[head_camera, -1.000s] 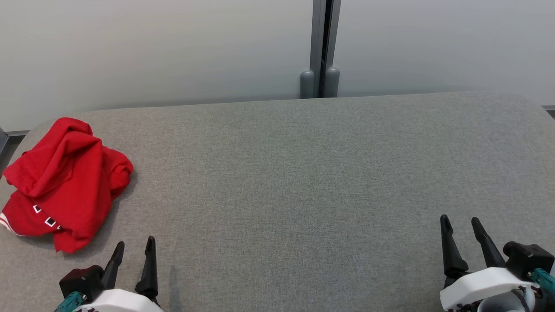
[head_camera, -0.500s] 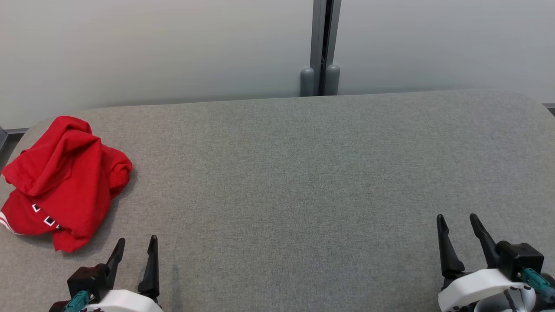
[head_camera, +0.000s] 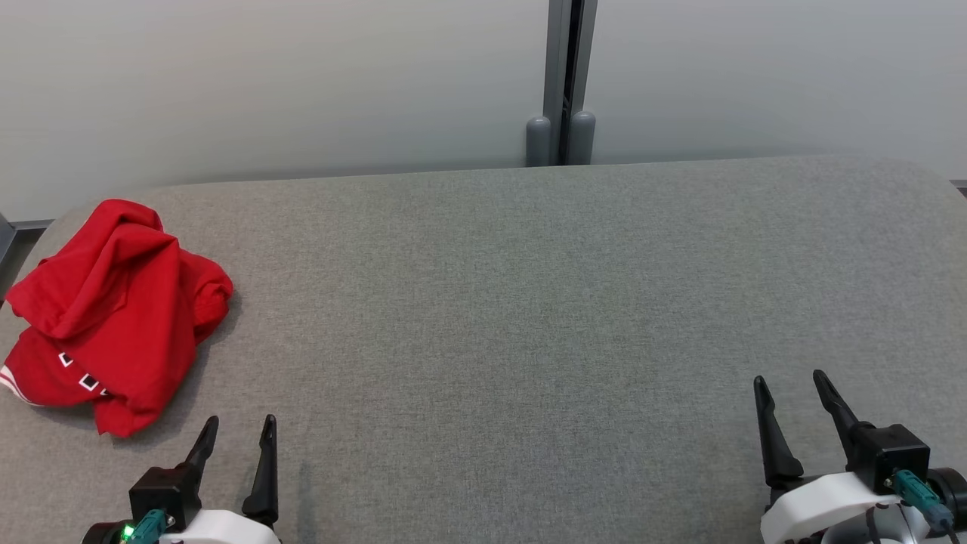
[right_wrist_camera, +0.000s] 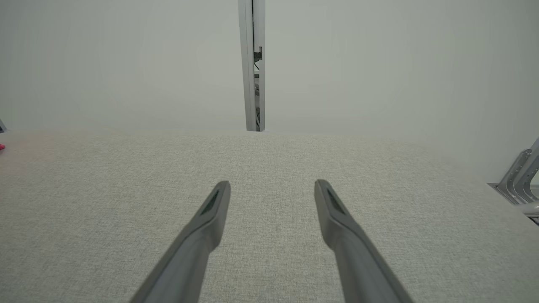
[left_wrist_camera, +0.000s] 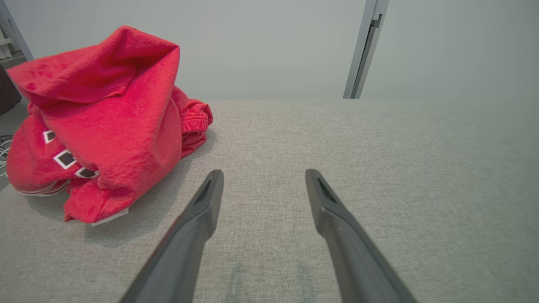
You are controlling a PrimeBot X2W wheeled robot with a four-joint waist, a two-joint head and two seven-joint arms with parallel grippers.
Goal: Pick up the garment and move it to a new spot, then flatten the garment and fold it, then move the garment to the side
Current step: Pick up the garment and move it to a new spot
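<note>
Grey fabric surface [head_camera: 529,302] before pale wall [head_camera: 302,75]; red garment [head_camera: 113,317] crumpled far left; both jaws wide

A plain indoor work space, of the lab or office kind rather than a home, is suggested. A wide table [head_camera: 529,302], padded in grey woven fabric and rounded at the corners, is set against pale, unadorned partition panels [head_camera: 264,75], which are joined by a grey metal post [head_camera: 557,75]. Bare metal frame tubing [right_wrist_camera: 514,172] is seen past the table's right edge.
</note>
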